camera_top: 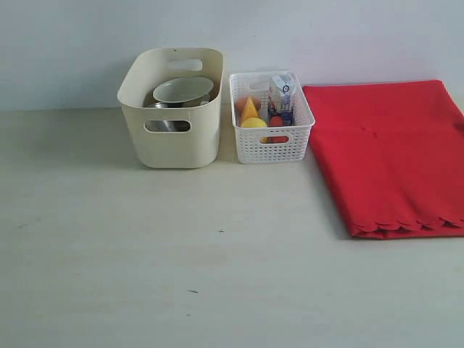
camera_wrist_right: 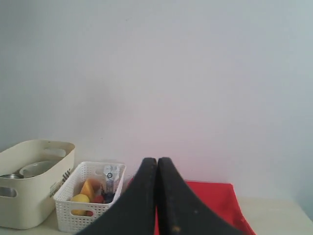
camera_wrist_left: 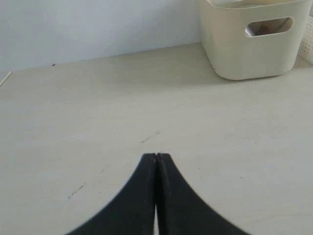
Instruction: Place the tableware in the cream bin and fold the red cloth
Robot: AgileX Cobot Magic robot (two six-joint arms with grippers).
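The cream bin (camera_top: 172, 109) stands at the back of the table. Inside it a pale bowl (camera_top: 183, 90) rests on top, and steel shows through the handle cutout (camera_top: 167, 125). The red cloth (camera_top: 388, 152) lies flat at the right, scalloped edge toward the front. My left gripper (camera_wrist_left: 156, 155) is shut with nothing in it, over bare table, well away from the cream bin (camera_wrist_left: 252, 36). My right gripper (camera_wrist_right: 157, 159) is shut and empty, raised, facing the wall with the red cloth (camera_wrist_right: 215, 198) and the cream bin (camera_wrist_right: 32, 181) beyond it. Neither gripper shows in the exterior view.
A white lattice basket (camera_top: 271, 119) stands between bin and cloth, holding a lemon (camera_top: 253, 122), a cheese wedge (camera_top: 249, 109) and a milk carton (camera_top: 281, 93). The pale table (camera_top: 181, 254) stretches forward of them. A wall rises right behind the containers.
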